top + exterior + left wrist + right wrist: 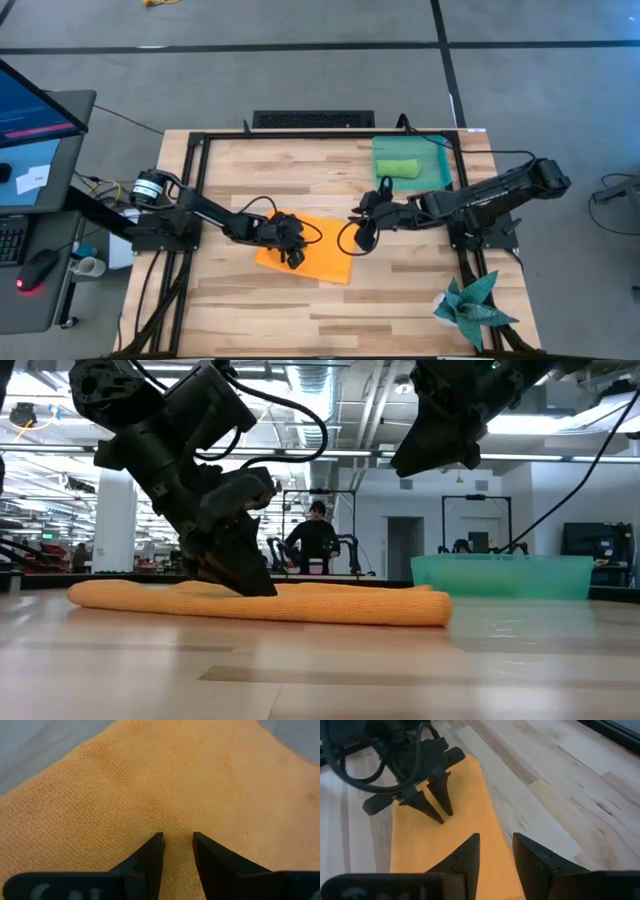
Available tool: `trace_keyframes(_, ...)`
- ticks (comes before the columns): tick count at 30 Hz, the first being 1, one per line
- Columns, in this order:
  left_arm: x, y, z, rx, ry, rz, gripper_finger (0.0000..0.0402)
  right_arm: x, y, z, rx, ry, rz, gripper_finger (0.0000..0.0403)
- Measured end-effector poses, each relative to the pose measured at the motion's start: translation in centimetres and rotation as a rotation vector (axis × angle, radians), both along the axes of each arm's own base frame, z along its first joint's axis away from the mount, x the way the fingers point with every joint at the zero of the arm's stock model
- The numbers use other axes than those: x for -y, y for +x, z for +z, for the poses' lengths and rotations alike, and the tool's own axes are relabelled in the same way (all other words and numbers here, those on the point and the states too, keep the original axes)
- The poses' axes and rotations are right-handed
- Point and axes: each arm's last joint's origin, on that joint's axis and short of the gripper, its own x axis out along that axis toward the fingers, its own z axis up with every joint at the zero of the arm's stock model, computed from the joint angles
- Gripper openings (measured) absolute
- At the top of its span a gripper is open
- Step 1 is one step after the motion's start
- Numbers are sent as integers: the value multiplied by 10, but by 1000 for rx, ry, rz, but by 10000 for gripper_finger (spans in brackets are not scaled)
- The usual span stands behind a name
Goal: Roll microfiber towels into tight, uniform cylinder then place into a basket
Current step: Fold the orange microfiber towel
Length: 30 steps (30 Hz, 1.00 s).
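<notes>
Towel [318,252], bright orange, lies flat and unrolled on table [400,300].

A grey floor [300,70] crossed by dark lines is seen beyond the light wooden table [300,300], far from both end effectors. A monitor [35,105] and a mouse [35,270] are set outward of the left end effector [292,258]. Behind it, a bright hall with ceiling lights [560,425] and a person [316,535] is shown.
</notes>
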Motion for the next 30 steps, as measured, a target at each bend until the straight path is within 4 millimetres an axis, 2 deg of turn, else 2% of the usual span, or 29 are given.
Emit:
trace_keyframes(7,-18,1,-1,-18,57,15,102,-4,-1,0,6,20,-1,138)
trace_keyframes(12,-38,0,-2,-49,212,79,102,-9,-2,0,6,21,17,137)
trace_keyframes(16,-43,-1,-2,-66,283,105,102,-10,-1,1,18,23,19,136)
trace_keyframes(20,-34,-3,7,-53,263,53,102,-10,-1,1,19,24,19,138)
trace_keyframes(24,-17,-4,36,13,276,-1,102,-10,-1,1,19,24,19,137)
trace_keyframes(30,14,-22,64,51,322,-109,102,-10,-1,1,17,18,24,138)
